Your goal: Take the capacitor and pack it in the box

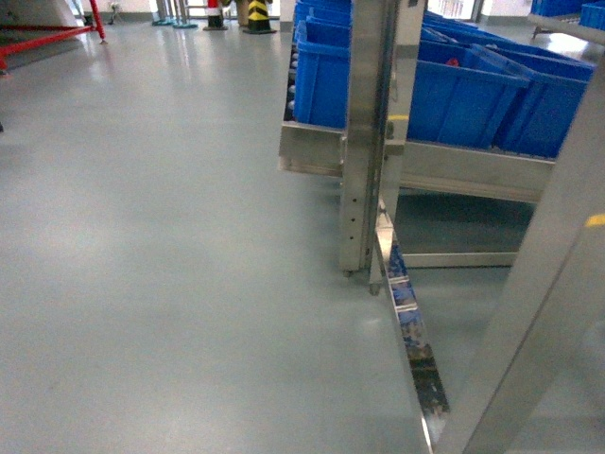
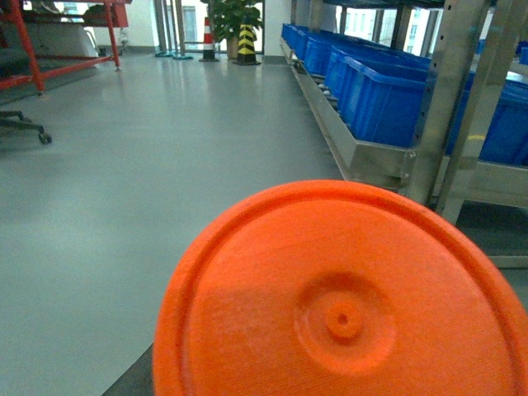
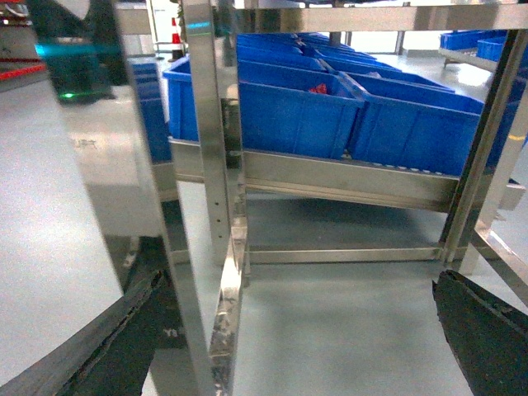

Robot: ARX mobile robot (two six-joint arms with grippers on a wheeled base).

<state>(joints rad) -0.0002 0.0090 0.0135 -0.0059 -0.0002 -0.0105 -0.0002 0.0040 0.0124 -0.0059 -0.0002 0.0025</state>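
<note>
Capacitor and pink box appear nowhere; blue plastic bins on the steel rack lie ahead of the right arm's dark fingers, spread apart. Left fingers' state: closed on a round orange lid.

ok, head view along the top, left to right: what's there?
Red frame → yellow-black striped post → blue bins → steel upright → more blue bins → slanted steel post.
</note>
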